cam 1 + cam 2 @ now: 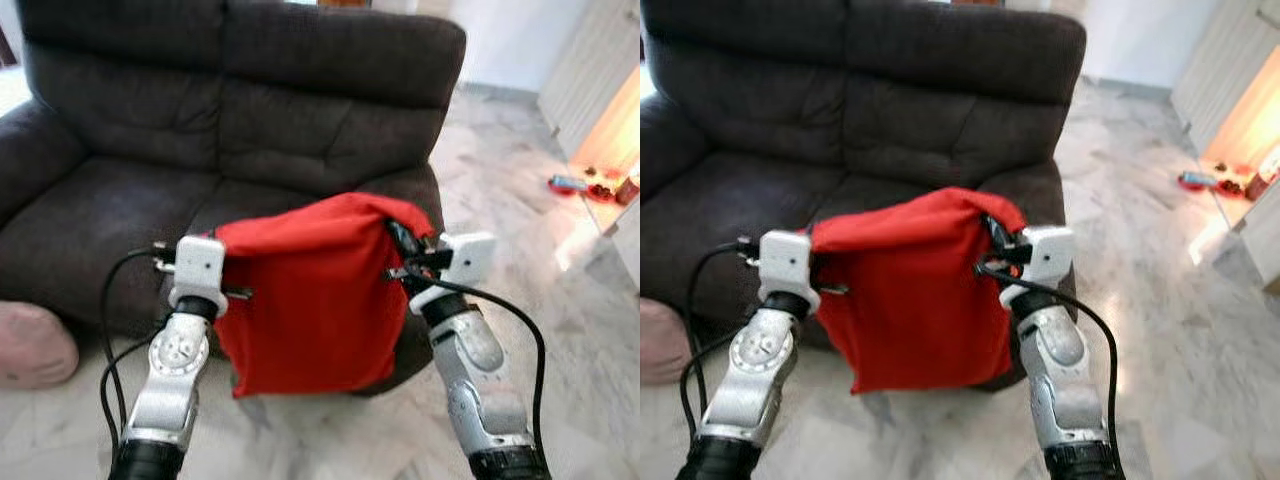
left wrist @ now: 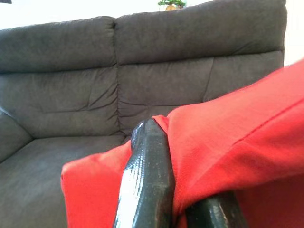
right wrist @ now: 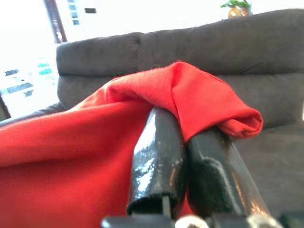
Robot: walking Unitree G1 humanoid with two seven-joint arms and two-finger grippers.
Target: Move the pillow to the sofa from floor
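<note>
A red pillow (image 1: 310, 300) hangs in the air between my two arms, in front of the dark grey sofa (image 1: 200, 130). My left gripper (image 1: 222, 250) is shut on the pillow's upper left corner; the cloth is pinched between its fingers (image 2: 147, 180). My right gripper (image 1: 400, 245) is shut on the upper right corner, with red cloth folded over its fingers (image 3: 159, 156). The pillow's lower edge hangs below the sofa's seat front, above the floor.
The sofa's seat cushions (image 1: 90, 220) lie just behind the pillow. A pink cushion (image 1: 30, 345) sits on the marble floor (image 1: 560, 330) at the left. Small red objects (image 1: 585, 185) lie near a white cabinet at the far right.
</note>
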